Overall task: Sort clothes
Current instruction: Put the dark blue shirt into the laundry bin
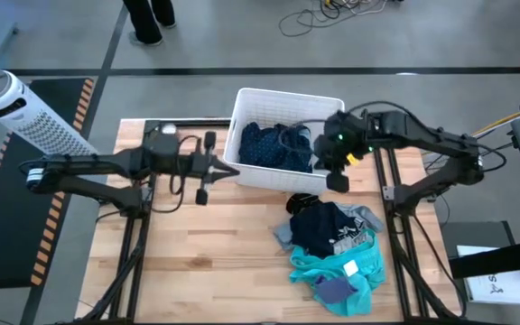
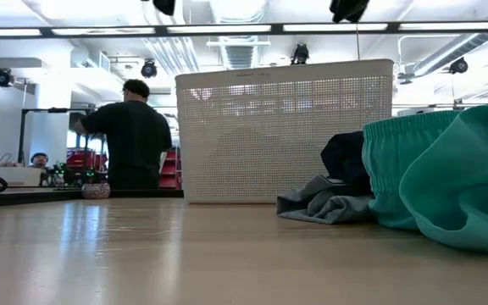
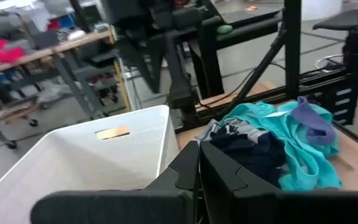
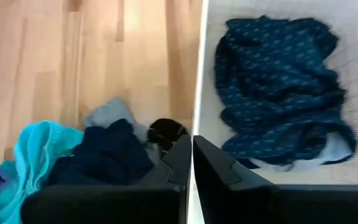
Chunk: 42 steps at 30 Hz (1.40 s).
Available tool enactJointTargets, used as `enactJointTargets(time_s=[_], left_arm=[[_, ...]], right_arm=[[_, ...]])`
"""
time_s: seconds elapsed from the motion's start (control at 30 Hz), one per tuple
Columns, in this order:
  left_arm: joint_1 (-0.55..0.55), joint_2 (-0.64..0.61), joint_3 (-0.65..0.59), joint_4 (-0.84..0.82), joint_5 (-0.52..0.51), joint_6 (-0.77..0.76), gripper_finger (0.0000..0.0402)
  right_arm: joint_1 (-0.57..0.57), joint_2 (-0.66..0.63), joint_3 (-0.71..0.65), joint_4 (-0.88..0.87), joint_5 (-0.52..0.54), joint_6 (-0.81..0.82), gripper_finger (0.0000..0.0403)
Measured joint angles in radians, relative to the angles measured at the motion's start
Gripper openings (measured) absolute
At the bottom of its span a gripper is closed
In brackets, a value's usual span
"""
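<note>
A white plastic basket (image 1: 287, 94) stands at the table's far middle. A dark navy patterned garment (image 4: 272, 81) lies inside it. On the table near the basket lies a pile: a dark navy garment (image 1: 319, 226), grey cloth (image 1: 284, 236), a teal garment with a white label (image 1: 346, 266) and a small purple-blue piece (image 1: 335, 289). My left gripper (image 1: 231, 170) is shut and empty, raised beside the basket's left near corner. My right gripper (image 1: 337, 176) is shut and empty, raised over the basket's right near corner, above the rim (image 4: 199, 74).
A small black item (image 4: 166, 132) lies between the pile and the basket. Bare wooden table top (image 1: 206, 262) shows left of the pile. A white tower fan (image 1: 25, 108) stands off the table's left. A person (image 2: 130, 135) stands in the room behind.
</note>
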Motion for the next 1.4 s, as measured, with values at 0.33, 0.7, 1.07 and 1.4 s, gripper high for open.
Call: enactJointTargets(time_s=[0.33,0.7,1.07,1.4], left_arm=[[-0.110,-0.138,-0.247,0.191,-0.073,-0.080,0.0000],[-0.125,-0.149,-0.377,0.357,-0.074,-0.098,0.0000],[-0.127,-0.137,-0.420,0.428,-0.074,-0.097,0.0000],[-0.127,-0.110,-0.420,0.438,-0.073,-0.097,0.0000]], right_arm=[[0.197,-0.201,-0.455,0.302,-0.024,0.193,0.0003],[0.497,-0.164,-0.642,0.445,0.228,0.463,0.0079],[0.537,0.055,-0.642,0.395,0.265,0.605,0.0268],[0.520,0.218,-0.616,0.395,0.254,0.552,0.0221]])
